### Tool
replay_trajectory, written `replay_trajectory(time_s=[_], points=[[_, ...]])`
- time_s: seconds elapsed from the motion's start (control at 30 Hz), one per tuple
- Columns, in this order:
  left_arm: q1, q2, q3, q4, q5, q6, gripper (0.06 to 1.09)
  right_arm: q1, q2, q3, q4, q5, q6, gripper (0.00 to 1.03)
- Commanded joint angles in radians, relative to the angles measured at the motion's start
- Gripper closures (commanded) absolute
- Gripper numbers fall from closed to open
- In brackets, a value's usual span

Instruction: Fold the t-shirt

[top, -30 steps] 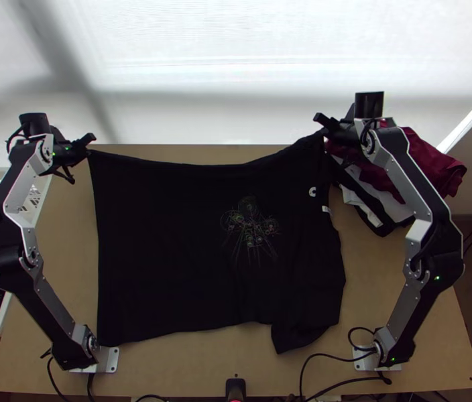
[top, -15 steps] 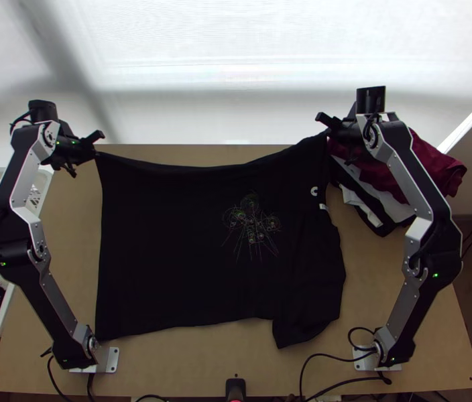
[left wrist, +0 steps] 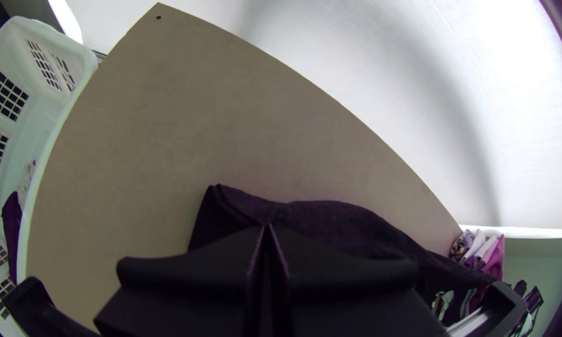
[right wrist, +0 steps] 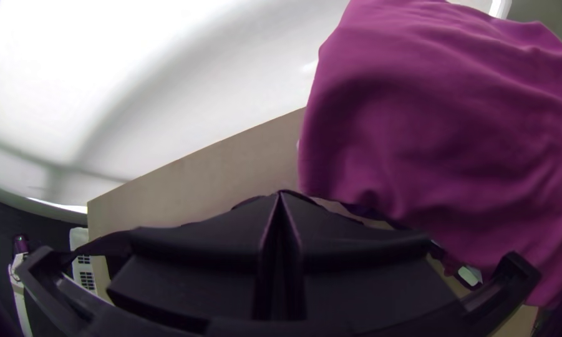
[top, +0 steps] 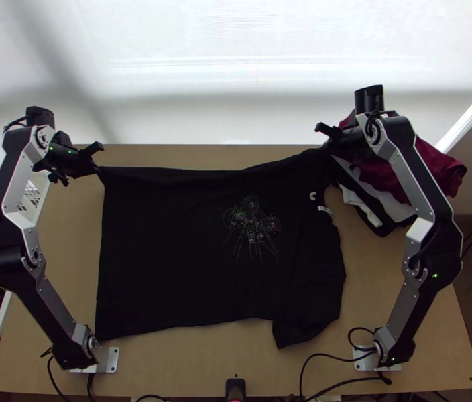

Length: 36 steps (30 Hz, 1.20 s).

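The black t-shirt (top: 169, 248) lies spread over the middle of the table, its printed side up, with some folds at its right part. At its far left corner is my left gripper (top: 97, 164), shut on the cloth. My right gripper (top: 328, 142) holds the far right corner, near the white tag. In the left wrist view, the left gripper (left wrist: 266, 229) pinches the dark cloth (left wrist: 349, 221), a bit of which sticks out past the tips. The right wrist view has the right gripper (right wrist: 281, 195) with its fingers together and a little dark cloth around them.
A pile of clothes with a dark red piece (top: 430, 161) on top lies at the far right, beside and under the right gripper. A white basket (top: 41, 201) stands at the left edge, holding a dark item. Cables (top: 330, 357) run along the near edge.
My left gripper first moved right and then slightly toward the near side, taking the far left corner along. The shirt's far edge has come a little nearer. My right gripper has barely moved.
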<state>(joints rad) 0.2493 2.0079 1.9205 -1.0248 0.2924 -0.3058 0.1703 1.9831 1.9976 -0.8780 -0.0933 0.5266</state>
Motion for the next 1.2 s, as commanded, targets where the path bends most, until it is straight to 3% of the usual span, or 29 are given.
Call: replay_trajectory(time_s=[0.0,0.67,1.17], points=[[0.016,-0.066,-0.072,0.003,0.016,0.027,1.05,0.014,-0.067,-0.045,-0.010,0.007,-0.025,1.00],[0.061,-0.232,-0.465,0.187,0.034,0.068,1.05,0.026,-0.191,-0.276,-0.036,0.052,-0.091,1.00],[0.128,-0.313,-0.575,0.210,0.090,0.085,1.05,0.063,-0.285,-0.480,-0.026,0.121,-0.112,1.00]])
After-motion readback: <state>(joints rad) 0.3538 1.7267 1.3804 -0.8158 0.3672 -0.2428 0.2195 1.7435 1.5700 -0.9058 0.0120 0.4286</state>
